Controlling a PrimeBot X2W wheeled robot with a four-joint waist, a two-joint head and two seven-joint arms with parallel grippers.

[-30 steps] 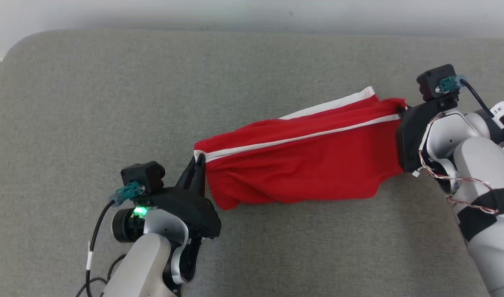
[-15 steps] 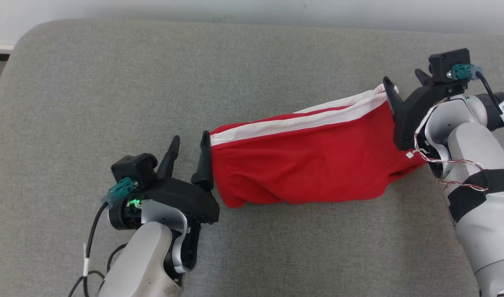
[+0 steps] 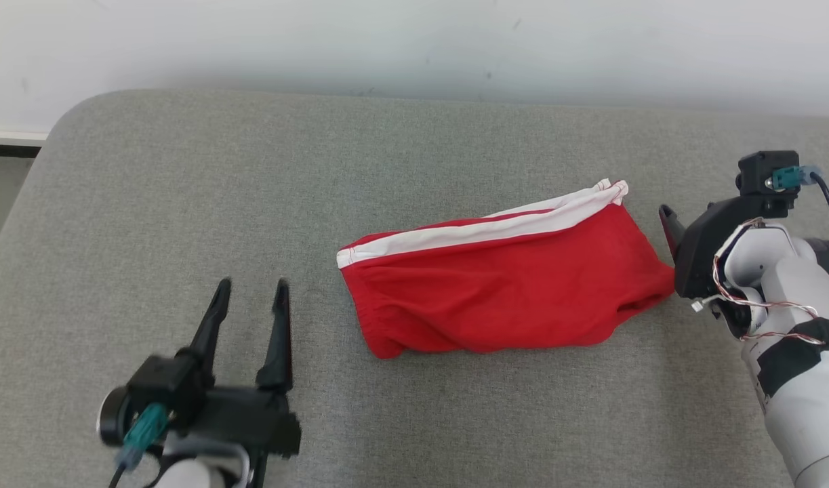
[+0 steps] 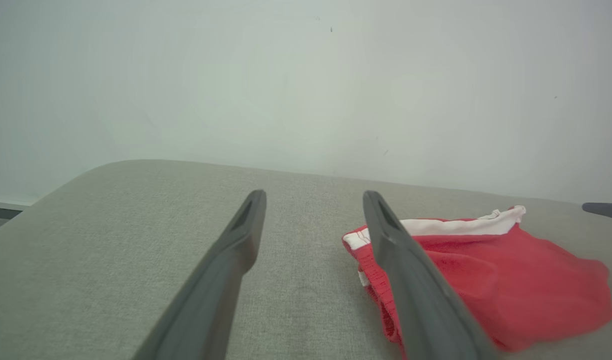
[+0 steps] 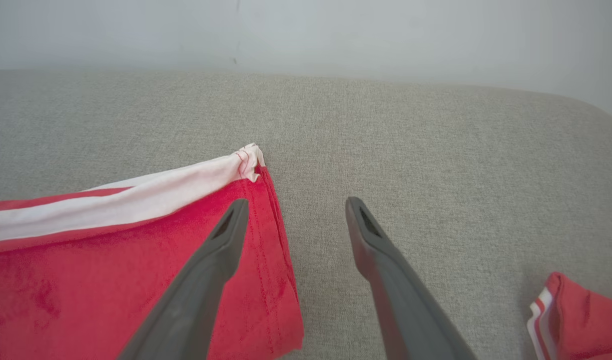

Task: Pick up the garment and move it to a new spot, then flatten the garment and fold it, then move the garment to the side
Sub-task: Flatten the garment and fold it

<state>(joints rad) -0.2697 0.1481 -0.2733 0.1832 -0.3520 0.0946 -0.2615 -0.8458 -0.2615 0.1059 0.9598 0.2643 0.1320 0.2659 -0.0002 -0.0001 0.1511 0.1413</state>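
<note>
The red cloth garment with a white stripe (image 3: 502,298) lies in a long, bunched shape on the soft grey fabric top (image 3: 184,203), a bit right of the middle. The left gripper (image 3: 253,282) is near its left end but not touching it. Its two dark fingers are spread wide and hold nothing. The right gripper (image 5: 295,207) is at the garment's right end, wide open too and holding nothing. One of its fingers is over the red edge and the other is over bare grey fabric. A plain white wall (image 3: 387,41) stands behind. Another small red and white bit of cloth (image 5: 571,320) peeks in near the right arm
</note>
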